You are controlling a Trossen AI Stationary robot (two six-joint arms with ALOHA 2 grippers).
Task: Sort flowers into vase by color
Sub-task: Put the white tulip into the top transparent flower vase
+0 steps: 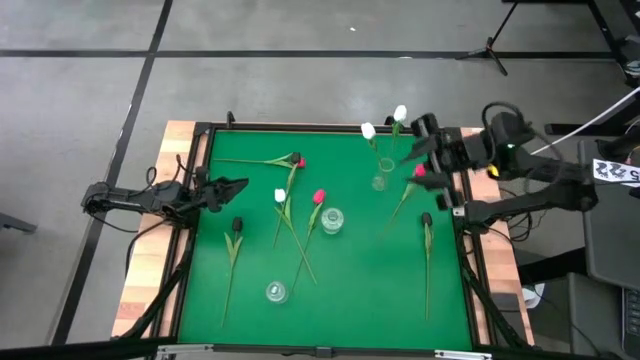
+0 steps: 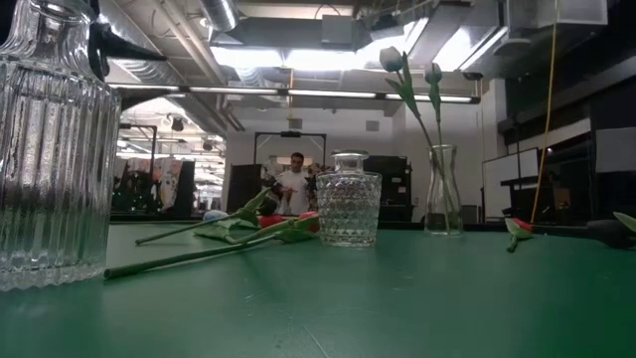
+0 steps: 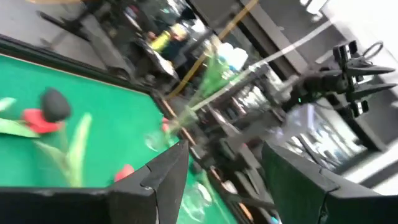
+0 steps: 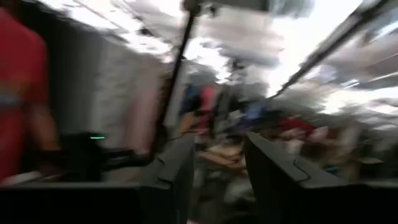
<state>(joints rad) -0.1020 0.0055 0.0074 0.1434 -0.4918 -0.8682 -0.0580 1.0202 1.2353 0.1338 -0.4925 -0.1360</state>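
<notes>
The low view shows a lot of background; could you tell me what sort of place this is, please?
Probably a robotics lab or workshop: exposed ceiling ducts and strip lights, a person among equipment racks behind, and a green-topped table holding glass vases and artificial tulips.

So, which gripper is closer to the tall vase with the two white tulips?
The right gripper, beside the tall vase near the table's right edge. The left gripper is across the table at its left edge.

Parted dark hand [image 4: 217, 180] before blurred room, empty.

Grey floor [image 1: 300, 80]; ceiling striplights [image 2: 298, 58]; perhaps workshop.
</notes>
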